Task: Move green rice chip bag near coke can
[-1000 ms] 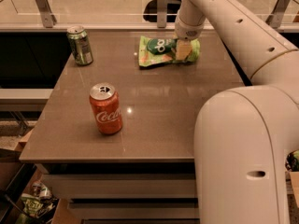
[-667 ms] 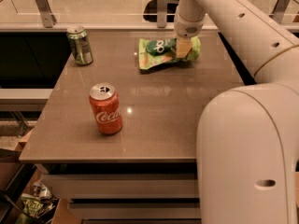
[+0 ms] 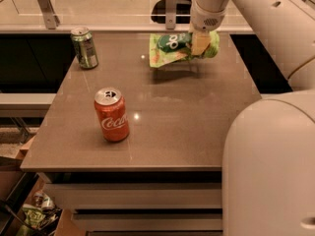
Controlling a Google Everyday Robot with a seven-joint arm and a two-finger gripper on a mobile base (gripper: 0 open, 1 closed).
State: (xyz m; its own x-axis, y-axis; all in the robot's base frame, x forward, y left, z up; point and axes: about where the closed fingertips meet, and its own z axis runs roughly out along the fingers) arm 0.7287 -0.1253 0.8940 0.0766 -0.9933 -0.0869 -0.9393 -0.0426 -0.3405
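bag off the table, a long carry to go

the pincer [image 3: 199, 45] hung over the far side of the table [image 3: 197, 117], clenched on the right part of the green rice chip bag [image 3: 170, 47]. the bag appeared to hang just clear of the surface, with a shadow under it and its left end drooping. the coke can [image 3: 112, 115] stood upright near the front left, well apart from the bag. a green soda can [image 3: 84, 48] stood at the far left edge.

the main risk seemed to be the grip: the pouch was crinkly and slack, held by one side only, so it could slip or swing during the carry. a drooping left end brought in low might clip the coke can and tip it. a path drifting left could brush the green soda can instead.
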